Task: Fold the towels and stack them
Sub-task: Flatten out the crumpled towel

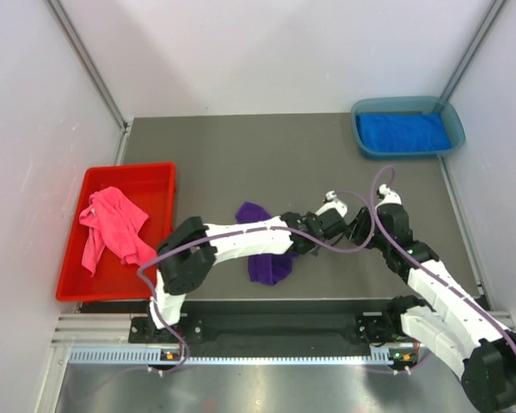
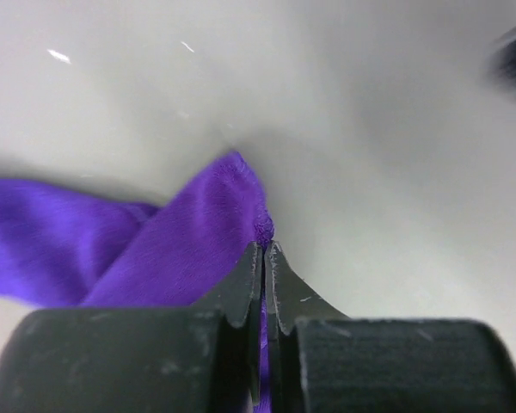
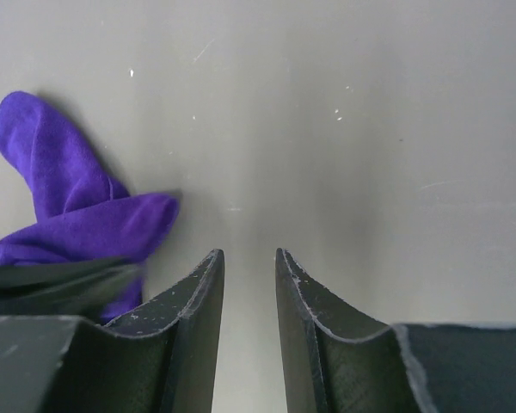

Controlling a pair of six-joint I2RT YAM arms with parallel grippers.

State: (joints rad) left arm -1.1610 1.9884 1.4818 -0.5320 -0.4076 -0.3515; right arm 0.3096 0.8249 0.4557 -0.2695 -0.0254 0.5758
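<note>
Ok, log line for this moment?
left gripper shut on purple towel | right gripper open | pink towel in red bin | blue towel in blue bin

Overhead wide, wrist close-ups; purple towel (image 1: 269, 268) in all

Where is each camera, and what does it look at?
Top external: above and behind, looking down on the table, left arm and right arm.
Left wrist: on the left arm, looking past its shut fingers pinching the purple towel.
Right wrist: on the right arm, facing the table past its open fingers.
All show the purple towel.
</note>
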